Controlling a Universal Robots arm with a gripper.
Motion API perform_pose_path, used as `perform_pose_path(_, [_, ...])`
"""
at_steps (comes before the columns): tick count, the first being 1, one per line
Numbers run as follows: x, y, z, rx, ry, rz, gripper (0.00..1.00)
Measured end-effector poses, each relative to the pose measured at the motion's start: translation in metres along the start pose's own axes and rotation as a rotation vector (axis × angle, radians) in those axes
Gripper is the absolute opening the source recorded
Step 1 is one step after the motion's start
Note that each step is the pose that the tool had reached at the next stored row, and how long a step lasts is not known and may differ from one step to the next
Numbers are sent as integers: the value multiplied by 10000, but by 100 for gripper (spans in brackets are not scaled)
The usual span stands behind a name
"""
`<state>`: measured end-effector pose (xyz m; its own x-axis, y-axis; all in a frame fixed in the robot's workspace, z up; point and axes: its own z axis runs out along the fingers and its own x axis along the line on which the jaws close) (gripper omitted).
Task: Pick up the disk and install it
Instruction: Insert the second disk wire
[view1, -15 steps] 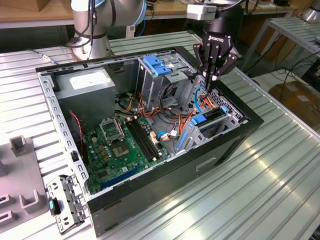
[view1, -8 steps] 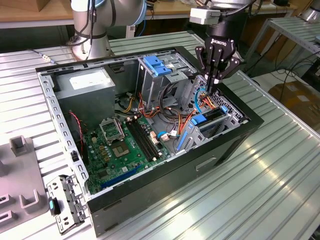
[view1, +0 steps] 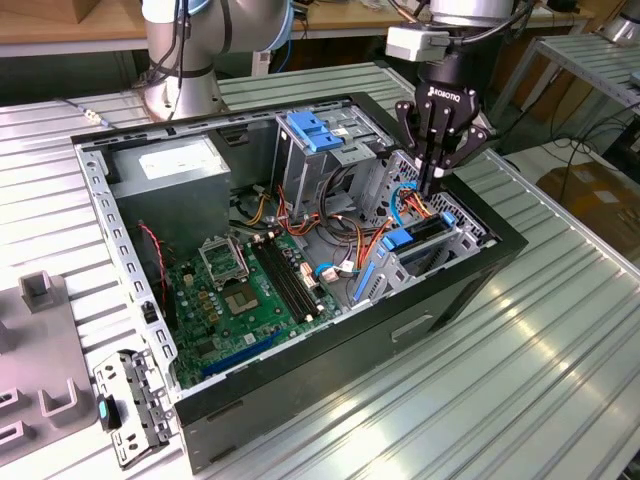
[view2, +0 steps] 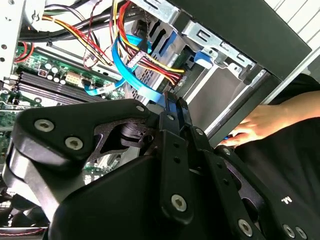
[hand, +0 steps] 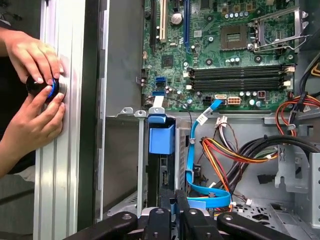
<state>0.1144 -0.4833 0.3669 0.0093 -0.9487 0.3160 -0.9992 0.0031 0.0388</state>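
Observation:
The disk (view1: 424, 233) stands on edge in the lower drive cage at the exterior view's right end of the open computer case (view1: 130, 290). Its light-blue rail end (hand: 161, 139) shows in the first wrist view, with the dark disk edge (hand: 162, 176) behind it. My gripper (view1: 432, 186) hangs just above that cage, its two thin fingers nearly closed, most likely with something thin between them. In both wrist views the nearly closed fingertips (hand: 176, 201) (view2: 172, 104) point at the cage beside the blue data cable (hand: 192, 165). Whether they touch the disk I cannot tell.
A person's hands (hand: 35, 85) hold a black knob with a blue ring on the table rail beside the case; one hand (view2: 255, 125) also appears in the second wrist view. Loose coloured cables (view1: 350, 235), the motherboard (view1: 250, 290), a grey power supply (view1: 175, 175) and an upper cage with a blue latch (view1: 315, 130) fill the case.

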Motion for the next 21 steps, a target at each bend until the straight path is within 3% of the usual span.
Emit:
perform_pose_path(4, [2,113,21,67,-14,5,16])
perform_pose_path(5, [7,127,29,96,-44,-5,16])
perform_pose_path(9, [29,140,50,149,-281,-27,16])
perform_pose_path(11, [76,152,77,189,-412,-29,16])
perform_pose_path(15, [156,167,112,262,-497,-12,16])
perform_pose_path(19, [206,182,134,473,-656,36,16])
perform_pose_path(21, [214,194,140,580,-775,51,16])
